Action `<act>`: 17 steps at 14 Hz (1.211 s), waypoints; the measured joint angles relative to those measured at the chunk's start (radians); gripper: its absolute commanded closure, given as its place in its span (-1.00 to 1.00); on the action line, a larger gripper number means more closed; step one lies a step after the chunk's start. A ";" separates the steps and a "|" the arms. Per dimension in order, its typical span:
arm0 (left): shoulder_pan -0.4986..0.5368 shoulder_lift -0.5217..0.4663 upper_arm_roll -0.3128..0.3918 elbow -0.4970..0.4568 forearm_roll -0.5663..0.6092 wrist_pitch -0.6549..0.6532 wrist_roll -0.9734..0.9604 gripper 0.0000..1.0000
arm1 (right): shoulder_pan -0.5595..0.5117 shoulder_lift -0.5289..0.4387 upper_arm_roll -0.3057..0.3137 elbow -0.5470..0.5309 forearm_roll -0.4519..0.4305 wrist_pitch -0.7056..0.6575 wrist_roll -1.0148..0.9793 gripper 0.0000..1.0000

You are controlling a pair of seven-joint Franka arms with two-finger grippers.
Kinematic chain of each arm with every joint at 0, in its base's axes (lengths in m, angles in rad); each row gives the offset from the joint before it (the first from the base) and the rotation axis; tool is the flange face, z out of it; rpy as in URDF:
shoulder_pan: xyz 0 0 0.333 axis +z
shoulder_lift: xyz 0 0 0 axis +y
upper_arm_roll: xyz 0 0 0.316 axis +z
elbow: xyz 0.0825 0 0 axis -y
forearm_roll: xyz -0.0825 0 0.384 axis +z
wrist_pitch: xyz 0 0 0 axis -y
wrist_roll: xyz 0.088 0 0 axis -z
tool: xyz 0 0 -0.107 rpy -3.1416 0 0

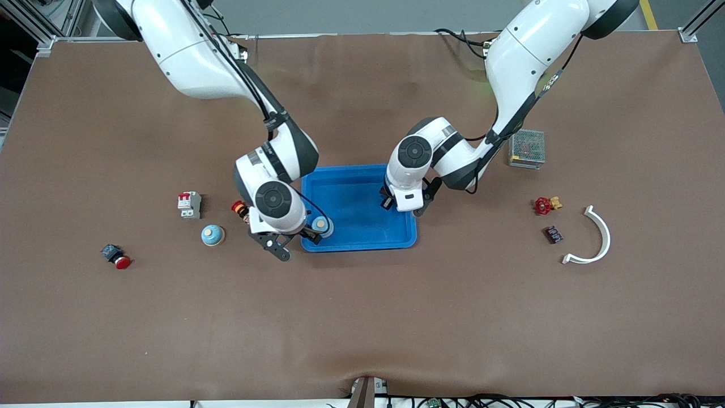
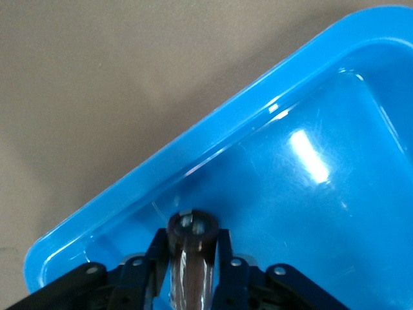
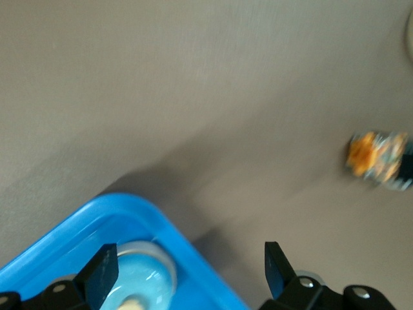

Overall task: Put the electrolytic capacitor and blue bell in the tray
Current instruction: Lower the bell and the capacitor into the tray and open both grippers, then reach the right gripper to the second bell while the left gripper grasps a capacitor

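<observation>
The capacitor (image 2: 191,258) stands between the left gripper's (image 2: 191,271) jaws, inside the tray (image 1: 362,241) by its rim. One bell (image 3: 139,278) sits in a tray corner between the right gripper's (image 3: 187,274) spread jaws — another bell (image 1: 213,234) lies outside them, on the table (image 1: 362,317).

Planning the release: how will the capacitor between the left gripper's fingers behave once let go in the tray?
The capacitor looks like a smooth dark cylinder, so it probably rolls if laid sideways. The tray floor looks glossy, so it may slide. The raised rim should stop it. The left gripper holds it low over the tray.
</observation>
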 measured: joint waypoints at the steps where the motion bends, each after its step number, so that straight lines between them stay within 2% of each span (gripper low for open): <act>1: 0.000 0.000 0.000 0.006 0.012 -0.007 0.000 -1.00 | -0.021 -0.014 -0.001 -0.001 -0.004 -0.014 -0.071 -1.00; 5: 0.010 -0.017 0.001 0.085 0.043 -0.163 0.004 -1.00 | -0.120 -0.093 -0.004 -0.054 -0.057 -0.038 -0.320 -1.00; 9: 0.072 -0.085 0.004 0.157 0.046 -0.325 0.128 -1.00 | -0.214 -0.182 -0.006 -0.157 -0.077 -0.018 -0.549 -1.00; 13: 0.186 -0.134 0.007 0.157 0.046 -0.415 0.336 -1.00 | -0.285 -0.249 -0.006 -0.311 -0.077 0.154 -0.722 -1.00; 17: 0.293 -0.136 0.011 0.126 0.047 -0.433 0.532 -1.00 | -0.354 -0.266 -0.006 -0.453 -0.078 0.360 -0.831 -1.00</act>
